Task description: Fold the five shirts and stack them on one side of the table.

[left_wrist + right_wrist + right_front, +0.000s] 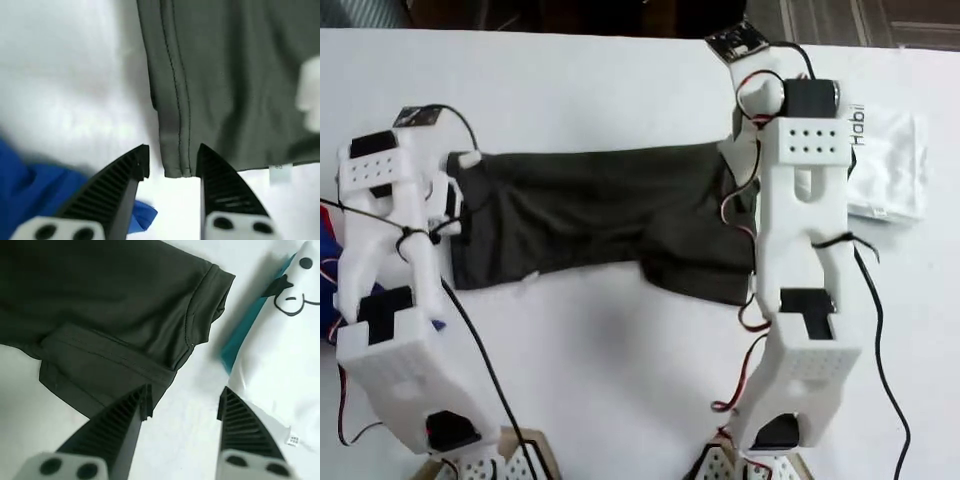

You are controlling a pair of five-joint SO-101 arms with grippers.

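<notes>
So the dark shirt (600, 215) is spread on the table (620, 380) between both arms, left pincer (172, 155) open around its hem corner, right pincer (185, 397) open too, holding nothing, between its sleeve and a white shirt (280, 355).

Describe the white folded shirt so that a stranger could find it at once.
On the white table, find the dark shirt spread between the two arms. The white folded shirt lies on the outer side of the right arm. Alone among the garments it is white, with a black drawing.
</notes>
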